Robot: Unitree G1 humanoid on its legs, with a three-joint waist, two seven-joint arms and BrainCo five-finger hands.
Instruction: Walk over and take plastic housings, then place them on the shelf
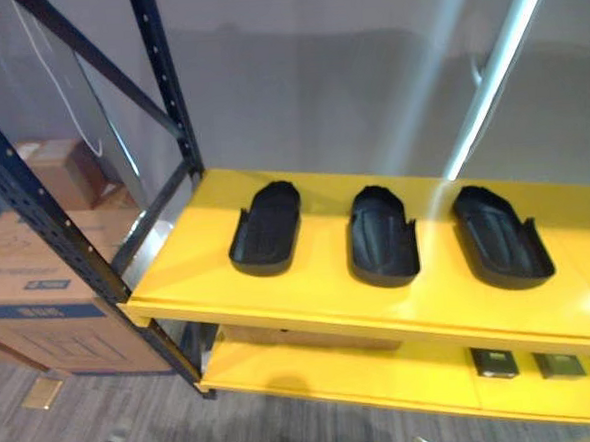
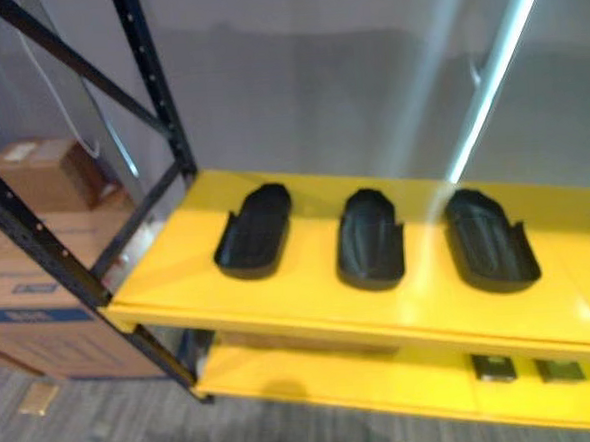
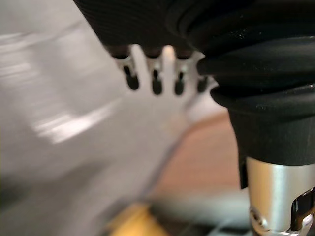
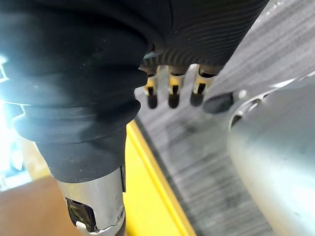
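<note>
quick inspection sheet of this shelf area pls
surface: yellow top shelf, carrying the housings
job's things: left housing, middle housing, right housing, in a row, apart, hollow sides up
clutter: two small dark flat pieces on the lower shelf
hands: left hand, right hand, fingers straight, holding nothing
cables: thin white cord, probably, by the wall
surroundings: cardboard boxes left of the rack

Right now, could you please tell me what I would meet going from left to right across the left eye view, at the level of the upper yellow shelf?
Cardboard boxes → left plastic housing → middle plastic housing → right plastic housing. The three housings lie apart from one another on the upper yellow shelf.
</note>
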